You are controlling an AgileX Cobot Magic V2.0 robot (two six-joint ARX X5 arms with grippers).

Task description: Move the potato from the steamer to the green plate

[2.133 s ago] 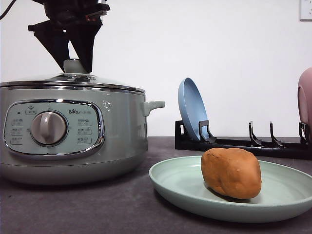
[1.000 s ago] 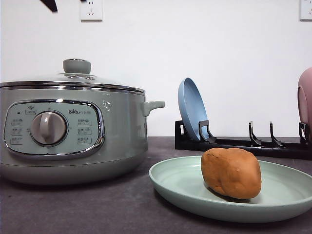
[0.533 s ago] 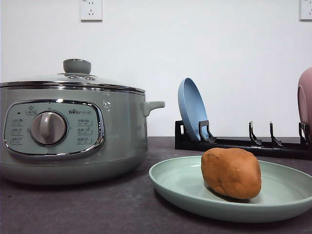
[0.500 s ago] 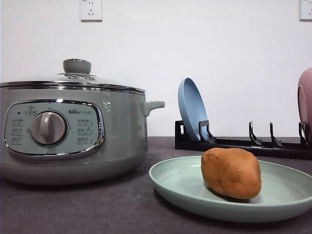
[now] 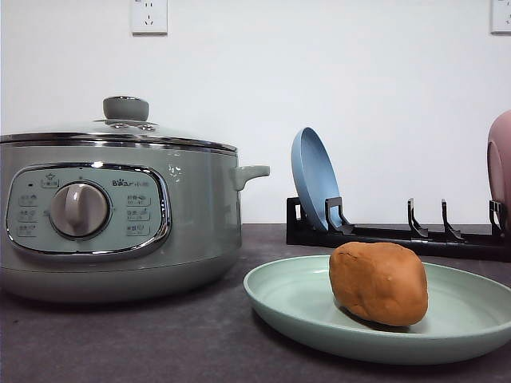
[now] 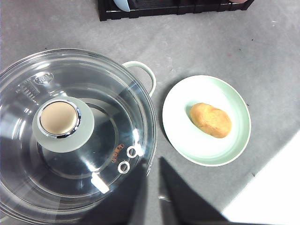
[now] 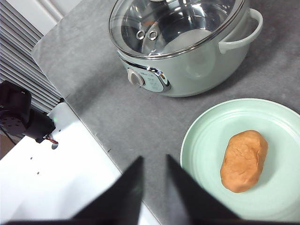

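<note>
The potato (image 5: 378, 283) lay on the green plate (image 5: 295, 307) beside the lidded steamer (image 5: 192, 215); the left gripper (image 6: 153, 197) and right gripper (image 7: 153, 187) hung high, fingers slightly spread, empty; any careless descent risked nudging the plate and rolling the potato off.

The potato (image 5: 378, 283) lies on the green plate (image 5: 295, 307), which sits on the bench (image 5: 160, 343) just right of the steamer (image 5: 120, 215), apart from it. Behind the plate stands a rack (image 5: 399, 234) holding a blue plate (image 5: 314, 179) upright. Both pairs of jaws hang above: the left over the steamer's lid (image 6: 75, 136), the right over bench just beside the plate.
</note>
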